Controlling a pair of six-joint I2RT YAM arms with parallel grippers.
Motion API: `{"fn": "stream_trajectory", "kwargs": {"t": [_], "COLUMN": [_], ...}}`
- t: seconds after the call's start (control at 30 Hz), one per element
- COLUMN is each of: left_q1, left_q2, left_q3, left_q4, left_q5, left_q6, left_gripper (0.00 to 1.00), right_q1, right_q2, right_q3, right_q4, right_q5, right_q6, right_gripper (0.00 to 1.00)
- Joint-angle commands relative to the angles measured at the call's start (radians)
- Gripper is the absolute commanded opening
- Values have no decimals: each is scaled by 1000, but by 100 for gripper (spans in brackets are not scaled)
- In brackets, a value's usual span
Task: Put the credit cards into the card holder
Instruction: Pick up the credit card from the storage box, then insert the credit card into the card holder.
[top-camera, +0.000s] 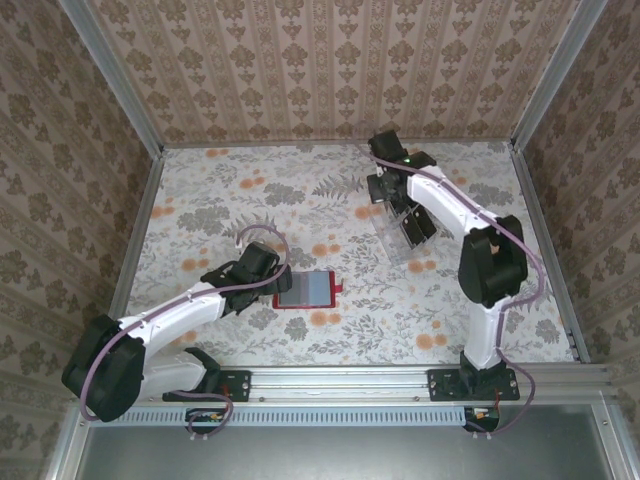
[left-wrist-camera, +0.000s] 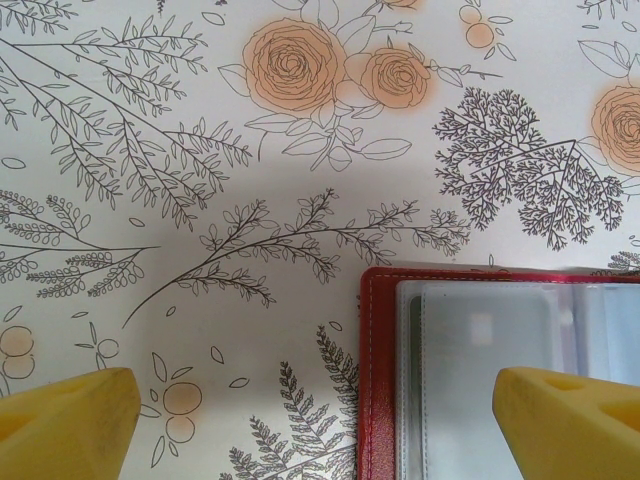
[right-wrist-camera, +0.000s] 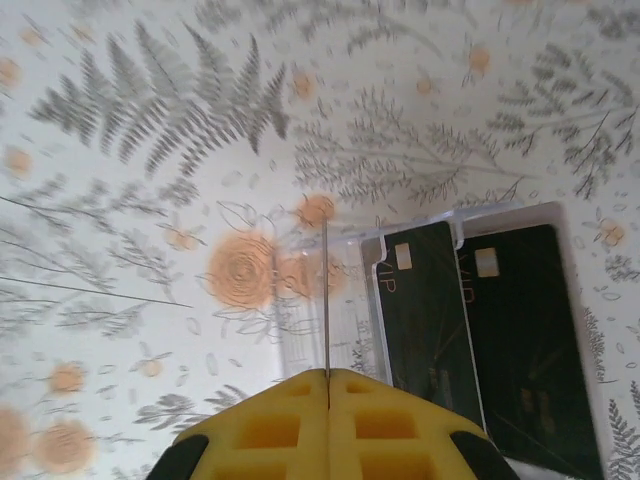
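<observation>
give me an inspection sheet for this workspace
surface: floral table cover, lying flat
job's things: red wallet lying open, clear sleeves facing up; black cards side by side in a clear tray
clutter: nothing seen
grippers: left gripper wide open over the wallet's edge; right gripper shut on a thin card seen edge-on, above the tray
cables: purple cable running along each arm
surroundings: patterned walls, metal frame

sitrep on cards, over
Left gripper open over open card holder's edge. Right gripper shut on thin card, above tray. Two credit cards visible in tray. No obstruction.
</observation>
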Motion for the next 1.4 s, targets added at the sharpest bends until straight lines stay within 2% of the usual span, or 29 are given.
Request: {"fn": "stream_trajectory", "kwargs": {"t": [0.0, 0.2, 0.33, 0.5, 0.73, 1.0, 1.37], "left_q1": [9, 9, 11, 9, 3, -32, -83], "left_q2": [-22, -41, -57, -66, -65, -6, 98], "left_q3": [13, 2, -12, -22, -44, -30, 4], "left_q4": [-19, -29, -35, -53, -60, -60, -66], "left_q5": [-12, -11, -6, 1, 22, 20, -26], "left_q6": [15, 23, 26, 29, 38, 58, 57], "left_gripper": [100, 100, 100, 100, 100, 100, 100], "right_q1": [16, 72, 143, 273, 393, 420, 427], "right_q2": [-87, -257, -352, -417, -436, -413, -342], "right_q3": [-57, -251, -426, -637, -913, -1035, -1095], "right_q4": [23, 152, 326, 541, 897, 1042, 1171], "right_q5": [-88, -239, -327, -327, -280, -262, -289], "right_q6": [57, 201, 344, 519, 745, 817, 856], "right_gripper": [0, 0, 0, 0, 0, 0, 0]}}
